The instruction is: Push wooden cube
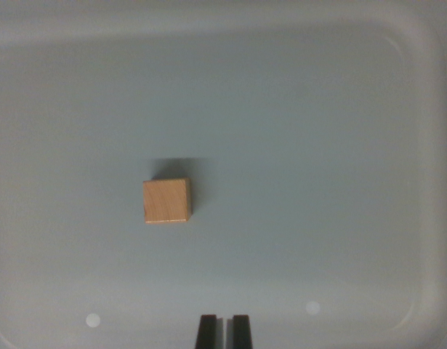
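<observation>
A small light-brown wooden cube rests on the pale grey floor of a tray, a little left of the wrist view's middle. At the bottom edge my gripper shows only its two dark fingertips, which stand nearly together with a thin slit between them and nothing held. The gripper is below and to the right of the cube, well apart from it.
The tray has a raised rounded rim along the top, the right side and the bottom corners. Two small bright light spots lie on the tray floor near the bottom.
</observation>
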